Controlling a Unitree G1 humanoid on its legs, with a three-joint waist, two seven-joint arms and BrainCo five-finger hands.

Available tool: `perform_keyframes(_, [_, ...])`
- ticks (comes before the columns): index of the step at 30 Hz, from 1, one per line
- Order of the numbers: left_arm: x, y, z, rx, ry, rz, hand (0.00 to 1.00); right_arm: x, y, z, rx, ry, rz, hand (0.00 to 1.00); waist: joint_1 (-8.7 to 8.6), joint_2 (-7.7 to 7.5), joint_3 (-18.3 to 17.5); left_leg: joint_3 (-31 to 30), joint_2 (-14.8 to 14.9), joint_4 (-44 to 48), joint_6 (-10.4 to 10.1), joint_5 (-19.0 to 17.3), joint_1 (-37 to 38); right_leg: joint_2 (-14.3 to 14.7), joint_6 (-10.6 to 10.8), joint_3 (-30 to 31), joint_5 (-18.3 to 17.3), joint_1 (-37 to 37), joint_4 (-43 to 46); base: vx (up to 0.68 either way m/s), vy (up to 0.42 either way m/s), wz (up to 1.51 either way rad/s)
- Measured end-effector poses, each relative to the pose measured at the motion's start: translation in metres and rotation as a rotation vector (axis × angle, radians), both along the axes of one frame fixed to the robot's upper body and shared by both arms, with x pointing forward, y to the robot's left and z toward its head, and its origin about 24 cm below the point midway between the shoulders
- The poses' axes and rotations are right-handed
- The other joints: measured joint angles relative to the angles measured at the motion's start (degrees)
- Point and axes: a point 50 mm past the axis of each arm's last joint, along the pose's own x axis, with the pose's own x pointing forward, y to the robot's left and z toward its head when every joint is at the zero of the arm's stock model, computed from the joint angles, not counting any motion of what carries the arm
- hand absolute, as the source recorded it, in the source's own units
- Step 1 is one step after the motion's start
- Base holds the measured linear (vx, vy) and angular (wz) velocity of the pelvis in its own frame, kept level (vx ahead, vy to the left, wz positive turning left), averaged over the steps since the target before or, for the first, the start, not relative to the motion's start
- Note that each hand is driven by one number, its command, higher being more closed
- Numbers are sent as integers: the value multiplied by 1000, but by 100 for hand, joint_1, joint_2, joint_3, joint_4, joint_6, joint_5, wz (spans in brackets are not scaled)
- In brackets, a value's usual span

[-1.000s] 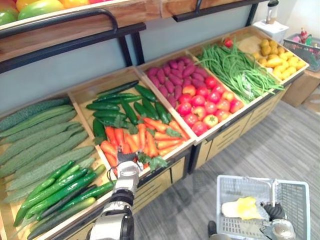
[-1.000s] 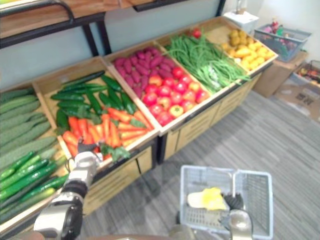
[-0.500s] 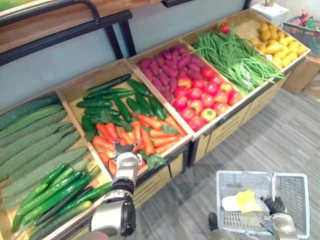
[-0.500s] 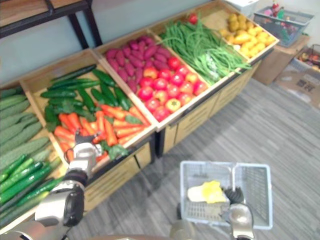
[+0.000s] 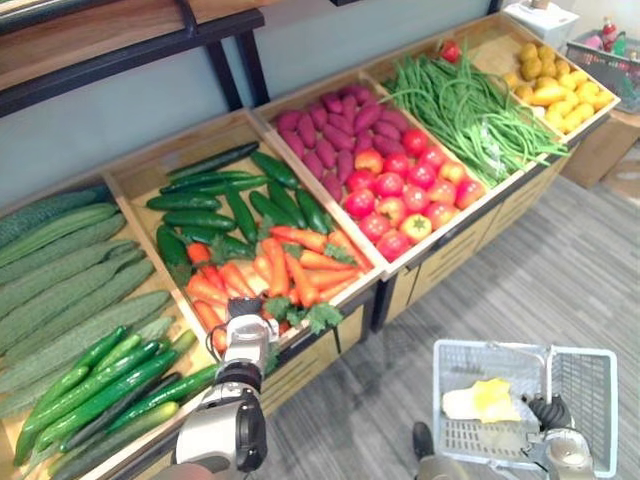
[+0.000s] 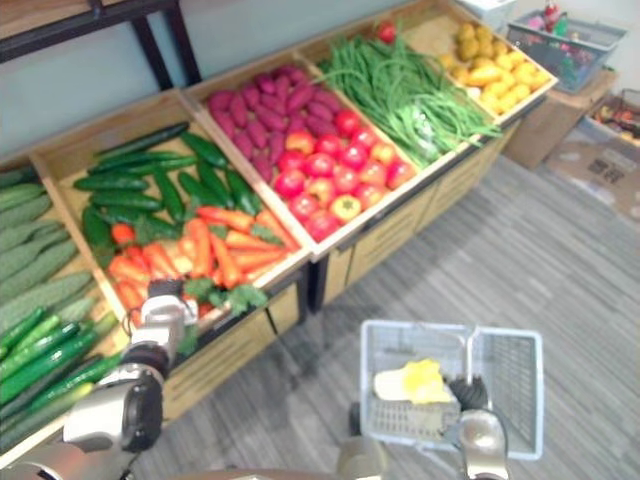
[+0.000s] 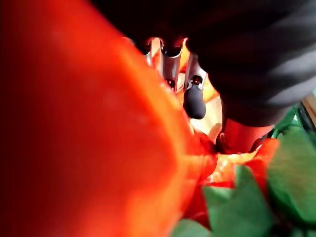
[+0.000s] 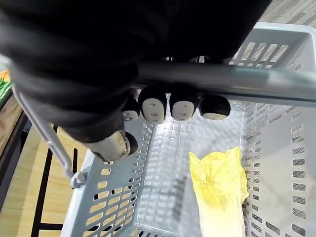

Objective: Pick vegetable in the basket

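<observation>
My left hand (image 5: 247, 340) rests at the front edge of the carrot bin (image 5: 285, 270), between orange carrots and green leaves. In the left wrist view a big orange carrot (image 7: 98, 128) lies against the palm and the dark-tipped fingers (image 7: 194, 101) curl over it. My right hand (image 5: 548, 412) hangs at the lower right, its fingers (image 8: 170, 106) curled round the grey handle (image 8: 222, 81) of the pale plastic basket (image 5: 520, 350). A yellow leafy vegetable (image 8: 217, 182) lies on the basket floor.
The wooden stand holds long green gourds (image 5: 70, 290), dark cucumbers (image 5: 220, 195), purple sweet potatoes (image 5: 335, 125), red tomatoes (image 5: 405, 195), green beans (image 5: 470, 115) and yellow fruit (image 5: 550, 90). Another basket (image 5: 610, 60) stands at the far right. Grey floor lies in front.
The left hand's fingers have curled over a carrot at the bin's front edge. The camera has shifted a little; the right hand and basket hold still.
</observation>
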Motion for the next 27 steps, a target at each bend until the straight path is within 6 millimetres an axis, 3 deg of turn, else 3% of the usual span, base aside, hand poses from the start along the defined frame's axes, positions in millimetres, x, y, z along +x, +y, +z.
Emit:
perform_keyframes(7, [-7, -1, -9, 1, 33, -25, 100, 0, 0, 0, 0, 1, 0, 100, -50, -4, 6, -5, 10, 31, -12, -18, 33, 1, -1, -18, 0, 54, -8, 0, 0, 0])
perform_keyframes(18, [-4, -2, -4, 19, 27, -53, 100, -1, 0, -1, 1, 5, -2, 100, -42, 15, -6, -165, 42, 177, 2, -36, 11, -24, -2, -120, 0, 157, 46, -22, -12, 5])
perform_keyframes(22, [6, 6, 16, 87, -44, -60, 100, -1, -1, -1, 0, 4, -6, 100, 11, 42, -23, -280, 42, 205, 20, -9, -46, -46, -3, -216, -1, 160, 104, -28, -16, 13])
perform_keyframes(27, [23, 25, 60, 261, -161, -70, 100, -2, -2, 0, -3, 3, -9, 100, 57, 61, -51, -499, 41, 253, 49, 72, -182, -88, -5, -405, -2, 177, 140, -34, -16, 20])
